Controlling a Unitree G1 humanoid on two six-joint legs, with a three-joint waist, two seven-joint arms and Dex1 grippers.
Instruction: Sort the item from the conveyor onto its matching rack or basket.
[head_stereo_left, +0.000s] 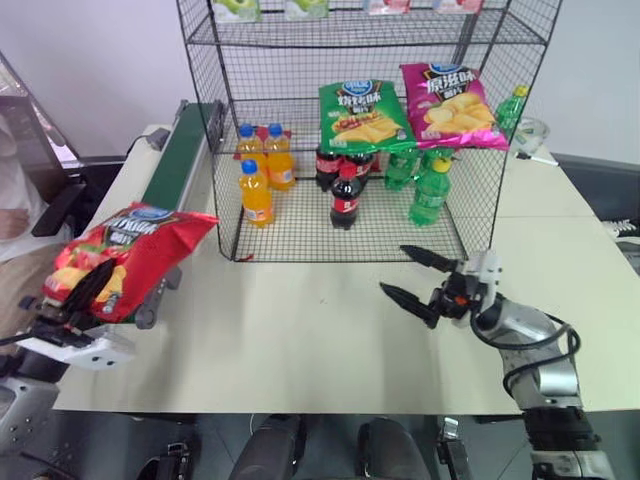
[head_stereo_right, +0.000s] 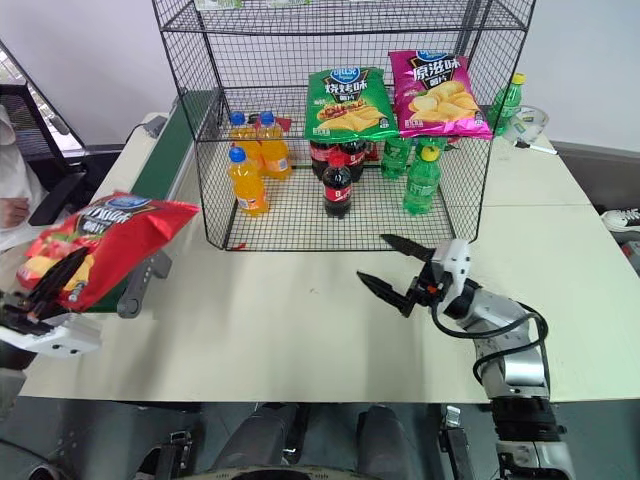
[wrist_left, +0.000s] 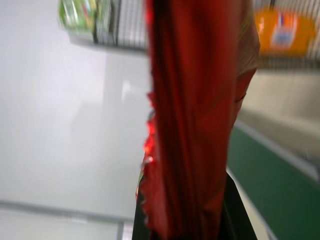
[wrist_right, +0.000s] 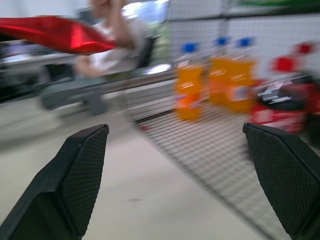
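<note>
The left gripper (head_stereo_left: 78, 300) pinches the red crisp bag (head_stereo_left: 125, 255) beside the conveyor (head_stereo_left: 180, 150) — the rack (head_stereo_left: 350, 120) lies rightward — while the right gripper (head_stereo_left: 418, 278) fingers are spread.

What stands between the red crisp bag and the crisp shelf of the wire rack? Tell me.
Nothing visible blocks the way. The left gripper holds the red crisp bag near the conveyor. The rack faces the robot with an open front, and the shelf holding the green bag and magenta bag has room left of them.
</note>
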